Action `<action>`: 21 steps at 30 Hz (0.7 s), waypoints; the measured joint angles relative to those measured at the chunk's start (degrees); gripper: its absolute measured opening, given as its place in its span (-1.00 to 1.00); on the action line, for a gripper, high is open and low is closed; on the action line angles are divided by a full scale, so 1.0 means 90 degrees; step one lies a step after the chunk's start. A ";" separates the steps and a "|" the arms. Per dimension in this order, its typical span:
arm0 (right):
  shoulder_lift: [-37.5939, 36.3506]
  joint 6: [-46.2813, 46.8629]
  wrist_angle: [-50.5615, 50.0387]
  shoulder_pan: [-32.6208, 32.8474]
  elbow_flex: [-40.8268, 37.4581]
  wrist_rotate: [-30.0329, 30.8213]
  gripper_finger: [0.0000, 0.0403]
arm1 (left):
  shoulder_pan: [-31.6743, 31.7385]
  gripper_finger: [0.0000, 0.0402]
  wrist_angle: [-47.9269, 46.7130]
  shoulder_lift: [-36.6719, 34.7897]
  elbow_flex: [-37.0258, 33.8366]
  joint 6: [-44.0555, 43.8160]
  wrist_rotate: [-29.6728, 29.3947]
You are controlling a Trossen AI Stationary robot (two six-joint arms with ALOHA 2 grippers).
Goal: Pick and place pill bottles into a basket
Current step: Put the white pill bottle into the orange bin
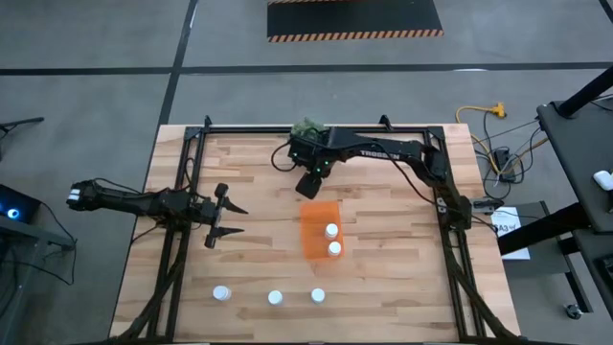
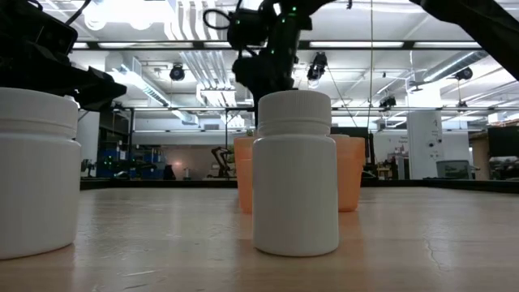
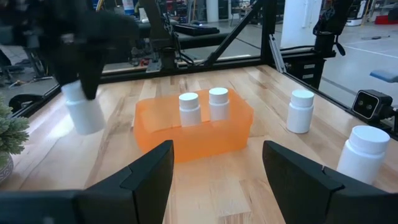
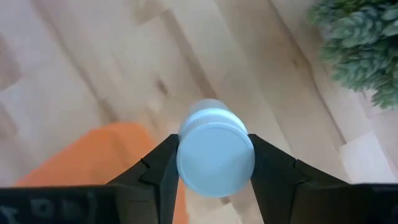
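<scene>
The orange basket (image 1: 316, 218) stands mid-table and holds two white pill bottles (image 1: 331, 231) (image 1: 334, 248) at its near right; they also show in the left wrist view (image 3: 188, 109) (image 3: 218, 102). Three more bottles (image 1: 221, 293) (image 1: 275, 298) (image 1: 317, 296) stand upright in a row near the table's front edge. My right gripper (image 1: 309, 185) is just beyond the basket's far end, shut on a sixth bottle (image 4: 216, 155). My left gripper (image 1: 222, 217) is open and empty, left of the basket, its fingers pointing toward the basket (image 3: 193, 127). My right gripper pinches the bottle at its cap (image 4: 186, 163) between its two fingers (image 4: 160, 169), one on each side. The fingers come from above, pointing down. The bottle hangs below them (image 3: 84, 113), about upright, over the table beside the basket's far end (image 4: 93, 158).
A small green bushy plant (image 1: 308, 126) stands at the table's far edge, close behind my right gripper, and shows in the right wrist view (image 4: 367, 43). A black frame (image 1: 187, 163) rims the table. In the low view a front-row bottle (image 2: 294, 174) stands before the basket (image 2: 350, 174).
</scene>
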 joint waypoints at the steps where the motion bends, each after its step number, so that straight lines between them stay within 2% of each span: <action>1: -0.0028 0.0000 -0.0021 0.0050 0.0000 0.0010 -0.27 | 0.0002 0.14 -0.0007 -0.0001 -0.0002 -0.0002 0.0000; 21: -0.0628 0.0002 -0.0611 0.1202 -0.0016 0.0171 -0.27 | 0.0000 0.14 0.0001 -0.0007 -0.0002 0.0000 0.0000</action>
